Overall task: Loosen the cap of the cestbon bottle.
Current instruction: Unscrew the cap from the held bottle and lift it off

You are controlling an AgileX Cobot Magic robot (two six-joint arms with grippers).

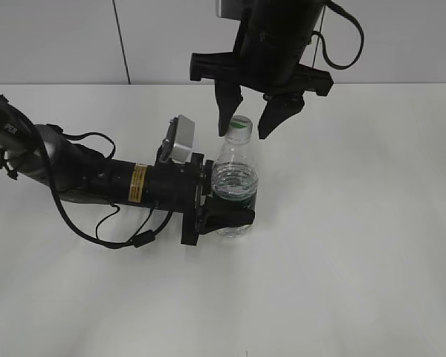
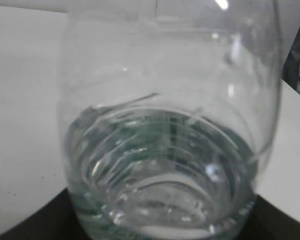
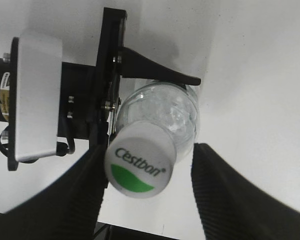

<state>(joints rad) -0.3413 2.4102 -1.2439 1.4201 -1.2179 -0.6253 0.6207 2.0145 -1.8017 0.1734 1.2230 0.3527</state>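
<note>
The cestbon bottle (image 1: pixel 235 186) stands upright on the white table, clear with a dark green label band. My left gripper (image 1: pixel 227 212) is shut on its lower body from the left; the bottle (image 2: pixel 165 150) fills the left wrist view. The white cap (image 1: pixel 240 126) with a green half-moon mark sits on top. My right gripper (image 1: pixel 245 123) hangs above, open, its two fingers on either side of the cap. In the right wrist view the cap (image 3: pixel 140 167) lies between the open fingers (image 3: pixel 147 190), close to the left one, with a gap to the right one.
The white table (image 1: pixel 357 245) spreads all around. My left arm (image 1: pixel 97 178) with its cables lies across the table's left half. A pale wall stands behind.
</note>
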